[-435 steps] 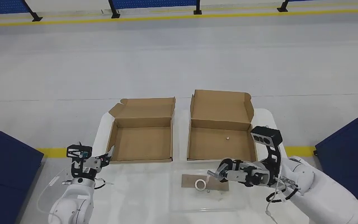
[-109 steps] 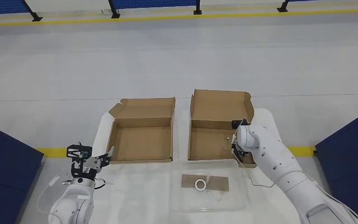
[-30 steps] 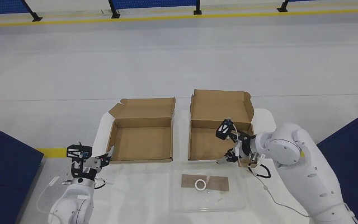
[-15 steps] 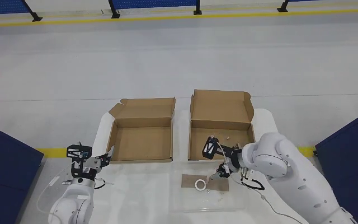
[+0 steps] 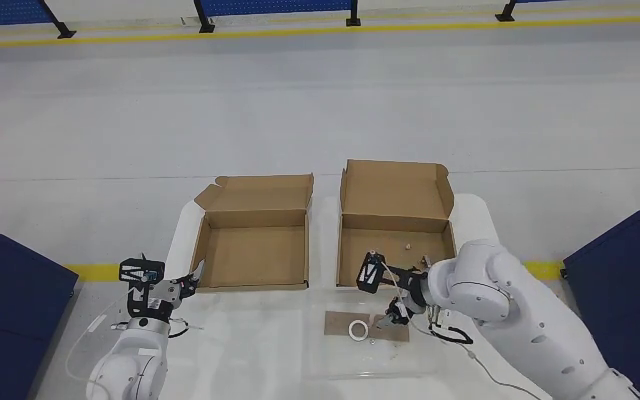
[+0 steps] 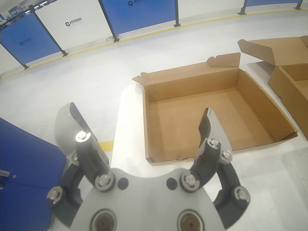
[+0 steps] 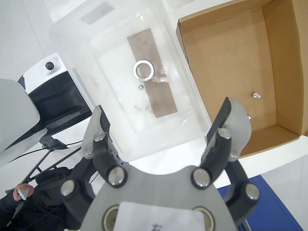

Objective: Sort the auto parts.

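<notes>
A clear plastic bin (image 5: 330,360) sits at the table's front with a metal ring (image 5: 356,329) and a small screw (image 5: 372,340) inside, on a brown strip (image 5: 345,322). My right gripper (image 5: 393,314) hangs open and empty over the bin's right part. Its wrist view looks down on the ring (image 7: 143,70), the screw (image 7: 139,87) and the bin's rim (image 7: 168,143), past the right gripper (image 7: 163,106). The right box (image 7: 228,56) holds a small bolt (image 7: 255,95). My left gripper (image 6: 139,109) is open and empty, just left of the empty left box (image 6: 192,82).
Two open cardboard boxes (image 5: 255,255) (image 5: 385,262) stand side by side behind the bin, lids folded back. A small pale part (image 5: 407,243) lies on the right box's floor. The left gripper (image 5: 190,276) sits at the table's left edge.
My right arm has come lower over the bin, and its gripper has turned to point down. The left arm has not moved.
</notes>
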